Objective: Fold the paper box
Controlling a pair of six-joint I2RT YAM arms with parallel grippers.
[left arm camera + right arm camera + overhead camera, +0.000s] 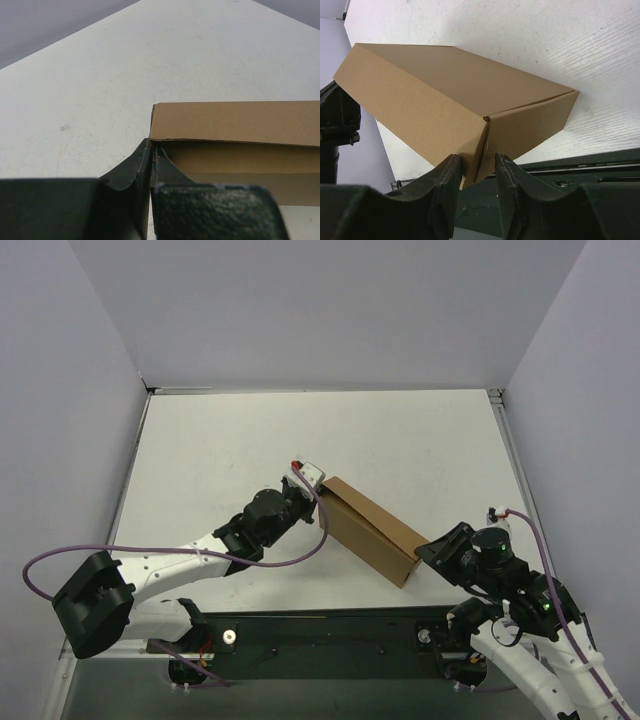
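brown cardboard paper box (372, 528) runs diagonally between my arms, left gripper (151, 152) pinched shut on its far end, right gripper (477, 167) half open astride the near corner.

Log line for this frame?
paper box: folded into box shape | left gripper: shut on far end | right gripper: astride near corner, contact unclear

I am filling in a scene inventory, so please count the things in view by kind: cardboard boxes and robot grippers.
paper box: 1
grippers: 2, the left gripper and the right gripper
Total: 3
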